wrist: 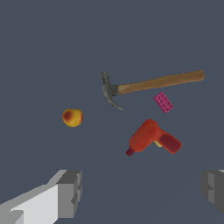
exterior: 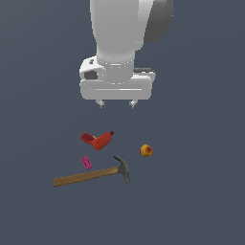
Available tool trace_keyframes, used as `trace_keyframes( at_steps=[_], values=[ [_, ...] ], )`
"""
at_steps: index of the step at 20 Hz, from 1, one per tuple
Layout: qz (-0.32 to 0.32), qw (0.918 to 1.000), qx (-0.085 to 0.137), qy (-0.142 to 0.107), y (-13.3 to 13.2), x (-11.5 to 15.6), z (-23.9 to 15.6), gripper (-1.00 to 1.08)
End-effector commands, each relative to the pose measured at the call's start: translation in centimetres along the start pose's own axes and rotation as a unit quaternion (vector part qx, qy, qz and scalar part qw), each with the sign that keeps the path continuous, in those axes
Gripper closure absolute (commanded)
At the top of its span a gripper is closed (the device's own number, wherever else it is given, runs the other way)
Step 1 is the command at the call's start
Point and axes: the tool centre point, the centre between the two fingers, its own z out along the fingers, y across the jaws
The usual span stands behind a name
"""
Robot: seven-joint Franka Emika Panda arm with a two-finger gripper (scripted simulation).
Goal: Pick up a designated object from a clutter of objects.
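Note:
The small orange-yellow ball with red patches [exterior: 146,150] lies alone on the dark floor, to the exterior view's right of the other objects; it also shows in the wrist view [wrist: 72,117]. The wooden-handled hammer [exterior: 91,174] with its dark head, the red drill-shaped tool [exterior: 98,139] and the small pink toy brick lie close together. My gripper [exterior: 117,103] hangs open and empty well above the floor, higher than the drill and apart from the ball. Its fingers [wrist: 70,192] show wide apart in the wrist view.
The hammer [wrist: 151,85], pink toy brick and red drill [wrist: 151,138] sit grouped beside the ball in the wrist view. The hammer's head is the ball's nearest neighbour, with a gap between them. The floor is plain dark grey.

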Motion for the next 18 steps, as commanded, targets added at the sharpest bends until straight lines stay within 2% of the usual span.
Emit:
trace_keyframes(
  at_steps=[1,10,18],
  values=[
    [0.000,1.0000,0.000,0.000,0.0,0.0,0.0,-0.92],
    [-0.007,0.9999,-0.007,-0.003,-1.7,-0.5,-0.5,-0.92],
    [-0.001,1.0000,-0.007,-0.003,-1.9,-0.4,-0.3,-0.92]
  ],
)
